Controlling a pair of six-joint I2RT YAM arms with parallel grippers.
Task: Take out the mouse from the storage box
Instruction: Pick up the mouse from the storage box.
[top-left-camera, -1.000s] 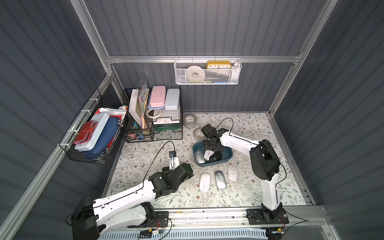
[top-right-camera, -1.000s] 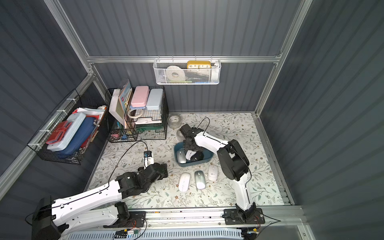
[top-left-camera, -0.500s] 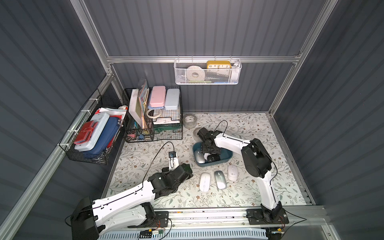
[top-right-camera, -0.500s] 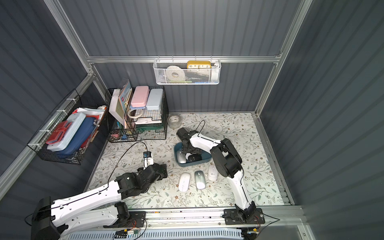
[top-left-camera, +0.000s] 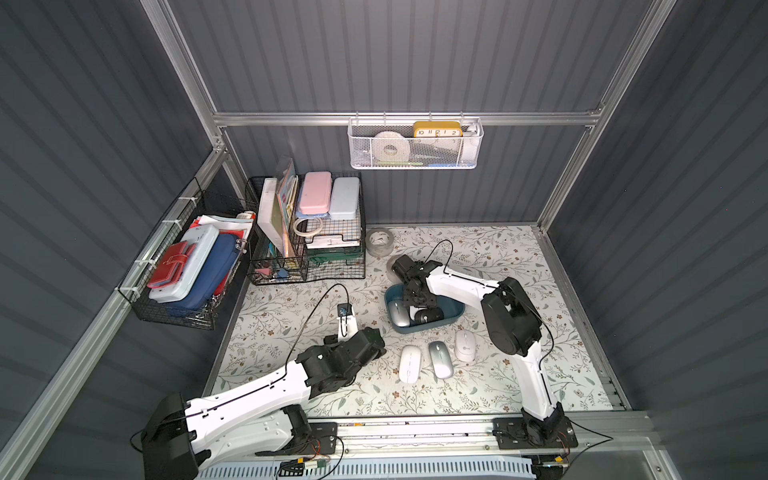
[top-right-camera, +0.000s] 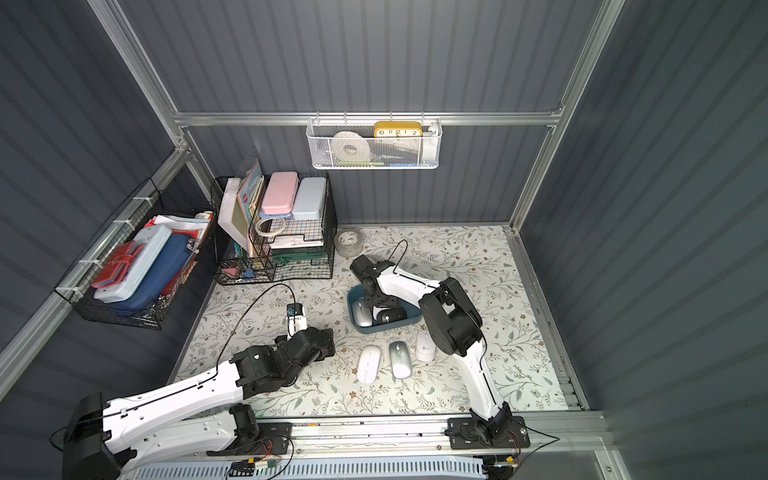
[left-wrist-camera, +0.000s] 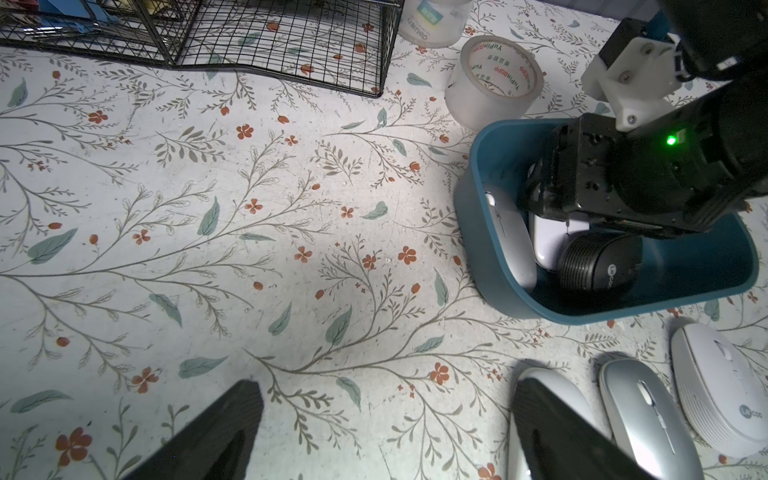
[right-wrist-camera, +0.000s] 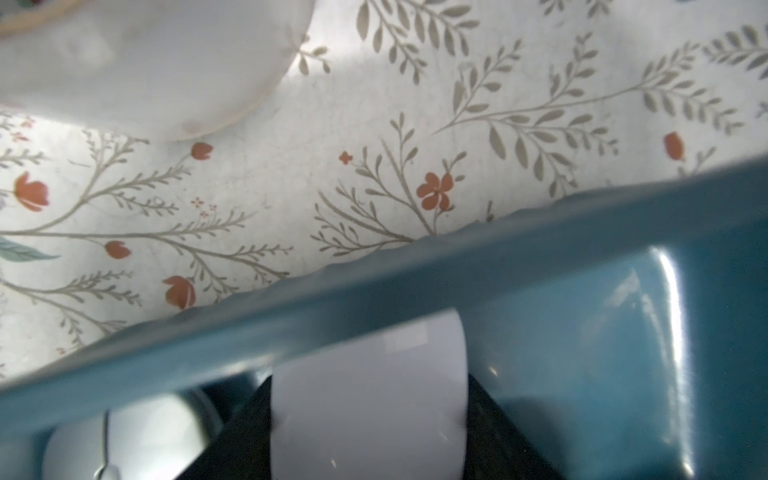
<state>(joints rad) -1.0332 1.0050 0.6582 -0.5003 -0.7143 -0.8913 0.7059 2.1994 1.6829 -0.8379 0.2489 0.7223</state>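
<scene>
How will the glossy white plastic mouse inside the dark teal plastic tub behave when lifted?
The glossy white plastic mouse looks hard-shelled, so it is probably rigid. Its shiny, rounded sides may slip between the fingers of the right end effector. Being slim, it is likely light.

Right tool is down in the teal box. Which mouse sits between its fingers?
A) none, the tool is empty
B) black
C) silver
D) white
D: the right wrist view shows the white mouse between the dark fingers of the right tool, inside the storage box. The black mouse and silver mouse lie beside it, ungripped.
</scene>
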